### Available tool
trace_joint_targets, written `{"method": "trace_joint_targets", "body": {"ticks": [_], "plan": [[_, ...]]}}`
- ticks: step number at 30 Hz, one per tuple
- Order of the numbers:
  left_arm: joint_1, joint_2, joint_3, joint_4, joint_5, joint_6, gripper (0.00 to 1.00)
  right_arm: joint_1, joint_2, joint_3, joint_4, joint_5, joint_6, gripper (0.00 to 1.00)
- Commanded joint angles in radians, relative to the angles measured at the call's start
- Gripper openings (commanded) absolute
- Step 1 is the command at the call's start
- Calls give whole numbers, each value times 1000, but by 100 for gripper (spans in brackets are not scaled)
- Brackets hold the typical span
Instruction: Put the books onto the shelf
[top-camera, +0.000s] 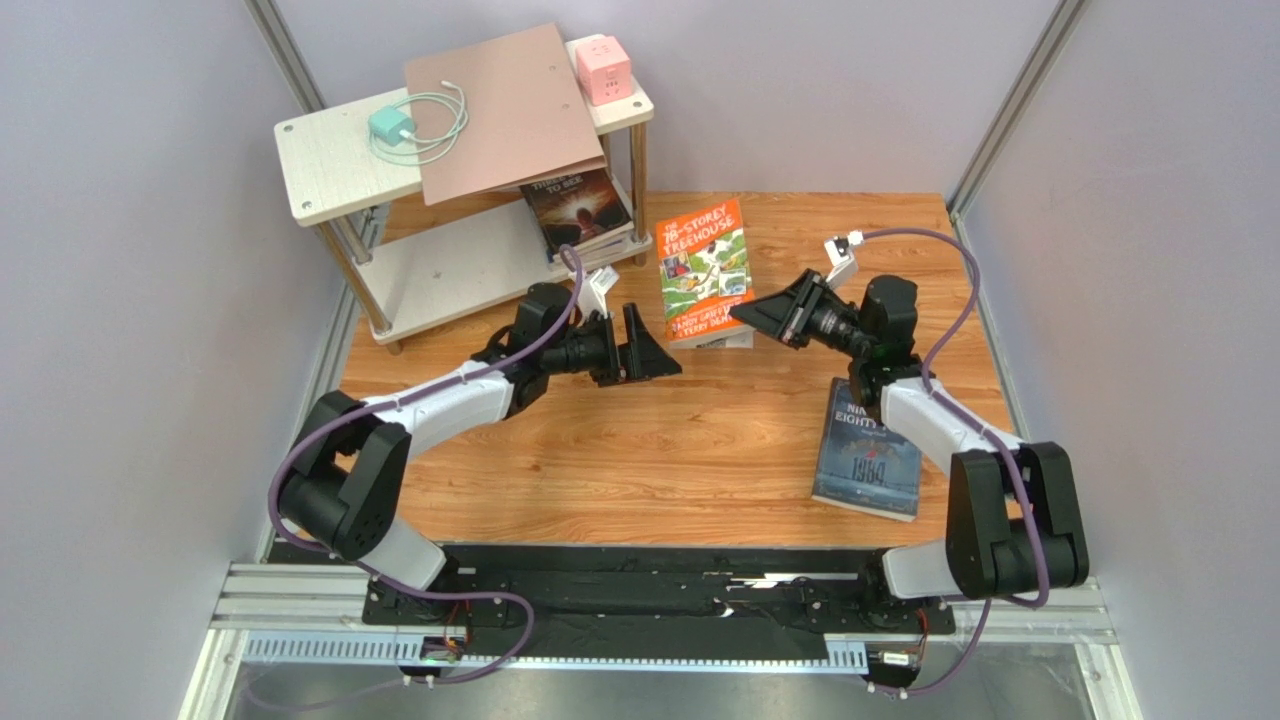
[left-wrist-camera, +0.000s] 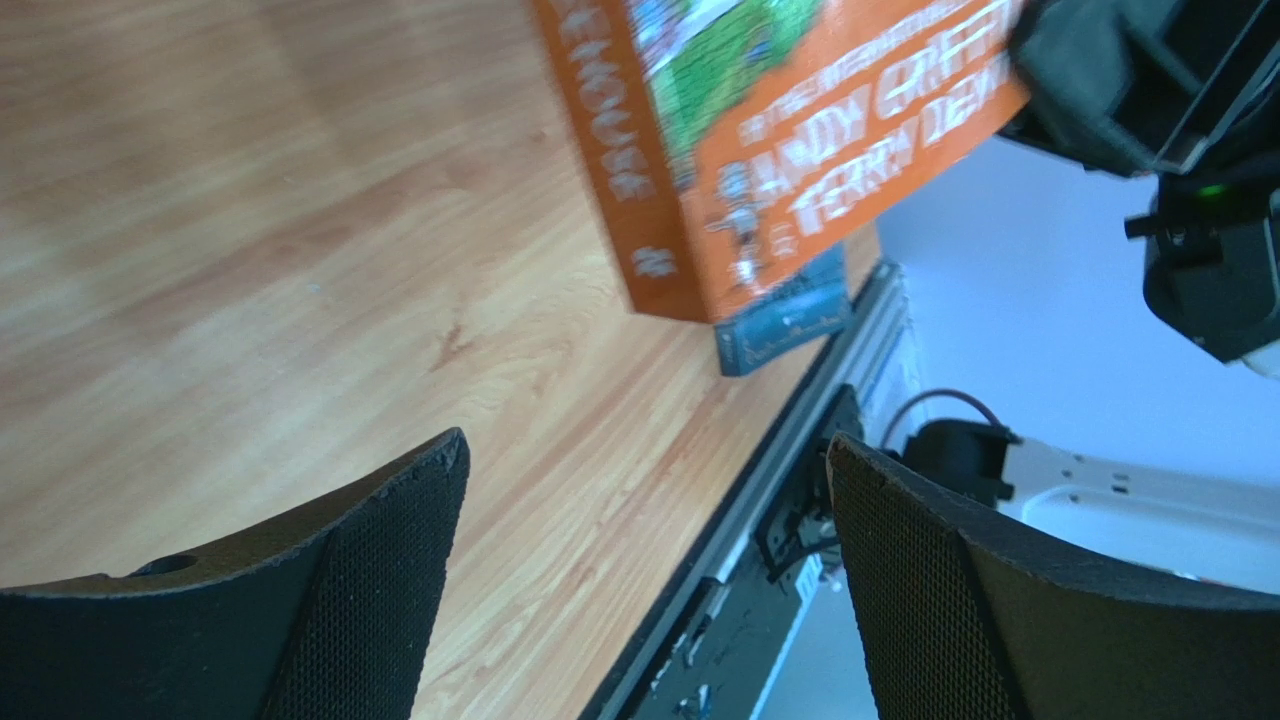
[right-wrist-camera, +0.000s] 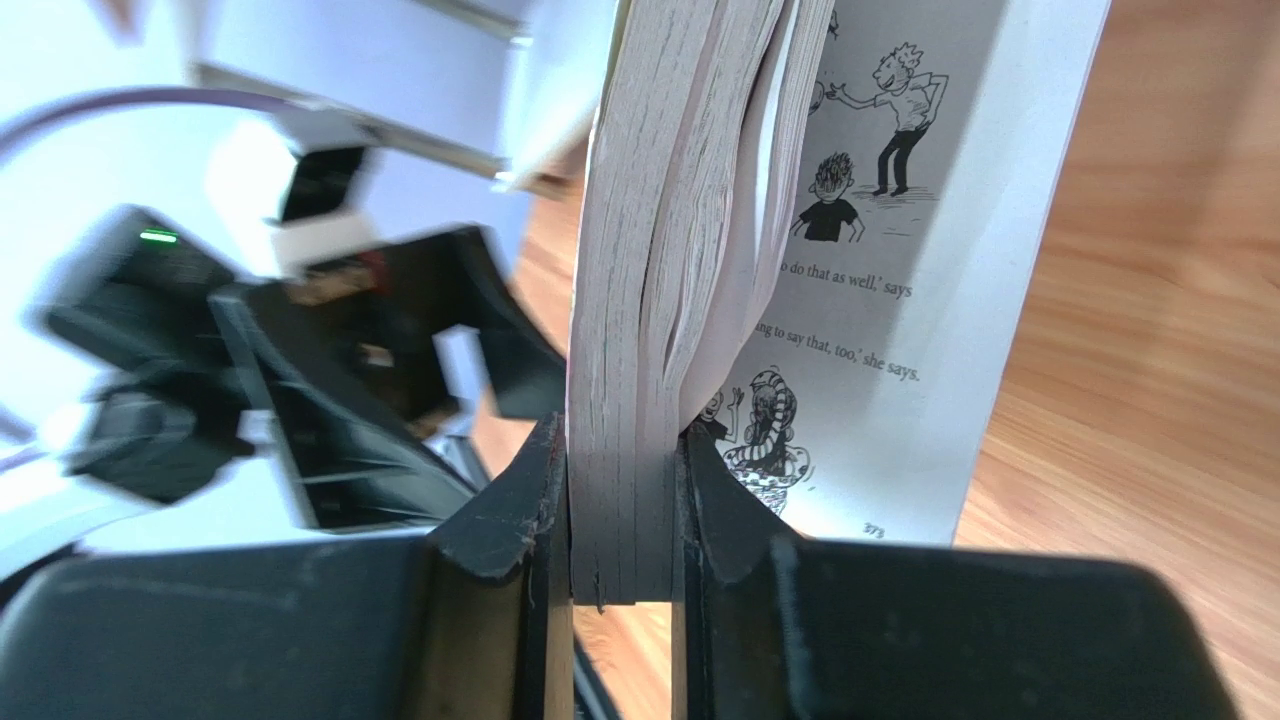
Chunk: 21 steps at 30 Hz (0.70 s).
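The shelf (top-camera: 451, 270) stands at the back left, with a dark book (top-camera: 579, 210) lying on its lower board. An orange Treehouse book (top-camera: 703, 267) is held up above the table. My right gripper (top-camera: 756, 312) is shut on the orange book's page edge (right-wrist-camera: 661, 225), and some pages splay loose beside the jaws. In the left wrist view the orange book (left-wrist-camera: 751, 135) shows ahead with the right gripper (left-wrist-camera: 1120, 75) on its far side. My left gripper (top-camera: 643, 348) is open just left of that book, fingers (left-wrist-camera: 376, 570) wide apart and holding nothing. A grey-blue 1984 book (top-camera: 869, 450) lies at the right.
On the shelf's top board lie a pinkish-brown board (top-camera: 504, 108), a teal charger with its cable (top-camera: 394, 126) and a pink power cube (top-camera: 601, 68). Grey walls close in both sides. The right arm (top-camera: 939, 428) reaches over the 1984 book.
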Motion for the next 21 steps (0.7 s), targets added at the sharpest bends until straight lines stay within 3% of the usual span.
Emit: {"method": "trace_joint_targets", "body": {"ticks": [1, 8, 14, 17, 20, 21], "plan": [[1, -25, -95, 479, 106, -169, 94, 14, -97, 13, 256, -85, 128, 2], [1, -25, -147, 767, 126, -281, 94, 38, -169, 30, 179, -80, 96, 2], [1, -46, -107, 705, 122, -240, 95, 60, -184, 25, 163, -82, 79, 2], [0, -12, -64, 700, 128, -249, 90, 77, -195, 20, 157, -73, 71, 2], [-5, 23, -33, 734, 136, -272, 64, 94, -189, 22, 154, -71, 73, 2], [-6, 32, -18, 760, 145, -280, 38, 95, -187, 22, 155, -71, 73, 2]]}}
